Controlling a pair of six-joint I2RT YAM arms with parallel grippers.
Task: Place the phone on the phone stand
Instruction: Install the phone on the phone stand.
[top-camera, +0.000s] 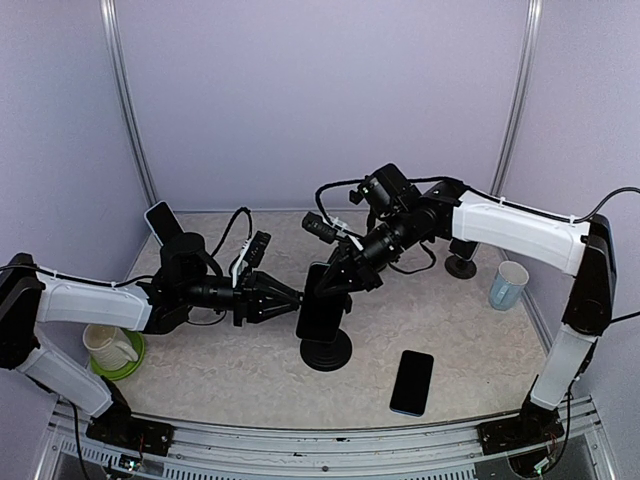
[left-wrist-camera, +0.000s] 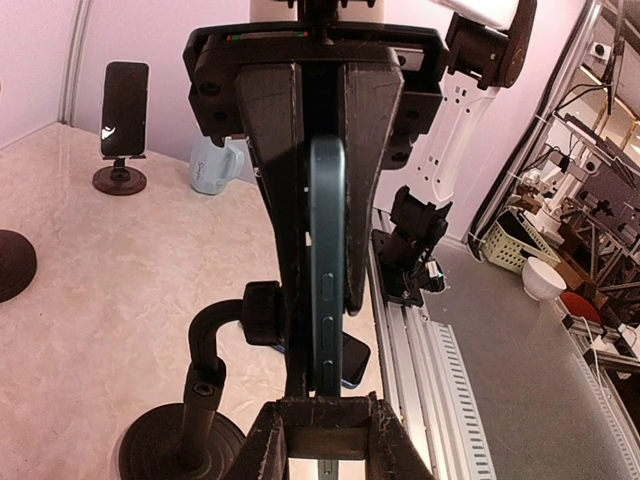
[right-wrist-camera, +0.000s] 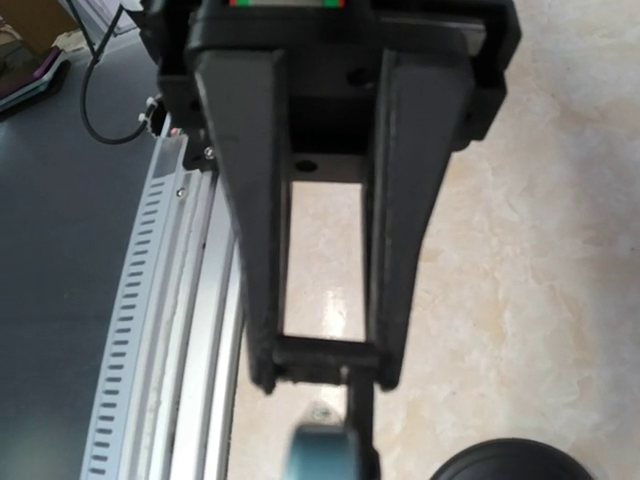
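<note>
Phone (left-wrist-camera: 328, 270) clamped in left end effector (top-camera: 295, 297) at phone stand (top-camera: 327, 352); right end effector (right-wrist-camera: 323, 362) closed; mug (top-camera: 106, 344) on plate (top-camera: 138, 354).

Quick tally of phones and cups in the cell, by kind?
Phones: 4 (held phone in left end effector, flat phone, back-left phone, far-right phone)
Cups: 2 (cream mug, blue cup)
Total: 6
</note>
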